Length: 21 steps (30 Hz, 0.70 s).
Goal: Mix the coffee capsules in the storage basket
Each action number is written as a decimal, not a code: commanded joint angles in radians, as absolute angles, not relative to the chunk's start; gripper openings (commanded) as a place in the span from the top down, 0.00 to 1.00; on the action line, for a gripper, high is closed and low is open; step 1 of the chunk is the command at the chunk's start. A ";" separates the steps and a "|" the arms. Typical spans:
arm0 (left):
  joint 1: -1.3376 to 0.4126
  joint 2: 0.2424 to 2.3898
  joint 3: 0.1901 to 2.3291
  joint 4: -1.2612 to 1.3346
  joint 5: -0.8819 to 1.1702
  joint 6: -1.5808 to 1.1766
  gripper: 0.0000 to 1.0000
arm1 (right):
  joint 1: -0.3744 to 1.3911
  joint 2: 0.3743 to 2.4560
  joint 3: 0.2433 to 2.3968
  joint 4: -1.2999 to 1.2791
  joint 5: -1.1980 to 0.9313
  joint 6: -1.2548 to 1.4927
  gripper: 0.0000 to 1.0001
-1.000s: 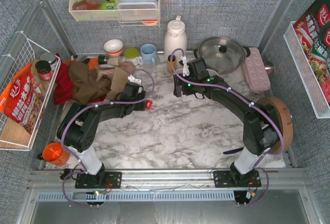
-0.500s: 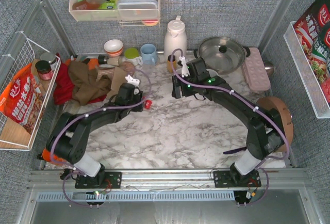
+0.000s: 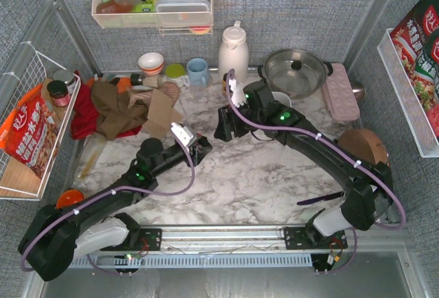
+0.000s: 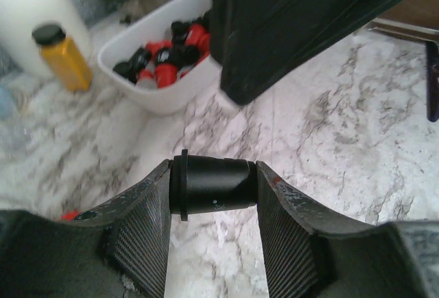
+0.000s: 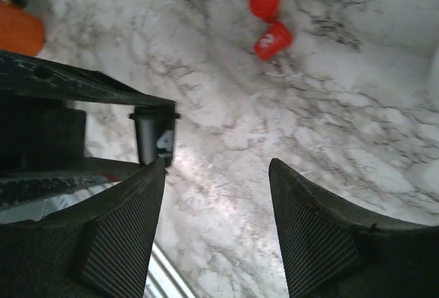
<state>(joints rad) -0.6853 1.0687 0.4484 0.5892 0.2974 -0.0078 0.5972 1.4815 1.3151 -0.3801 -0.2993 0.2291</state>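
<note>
Now | left claw [image 4: 212, 198] pinching smooth black tapered capsule [image 4: 218, 182] crosswise, rim pointing 9 o'clock | right claw [image 5: 216, 174] hanging spread.

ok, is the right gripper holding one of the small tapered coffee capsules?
No: the right gripper stands open over marble tabletop; the black tapered capsule is clamped in the left gripper.
</note>
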 commanded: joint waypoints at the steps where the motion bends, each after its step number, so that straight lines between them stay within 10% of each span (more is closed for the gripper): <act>1: -0.745 1.041 0.446 0.707 0.338 0.126 0.52 | 0.638 1.452 1.310 -0.381 -0.378 0.270 0.34; 21: -0.869 1.085 0.513 0.709 0.262 0.184 0.54 | 0.702 1.372 1.200 -0.365 -0.373 0.303 0.54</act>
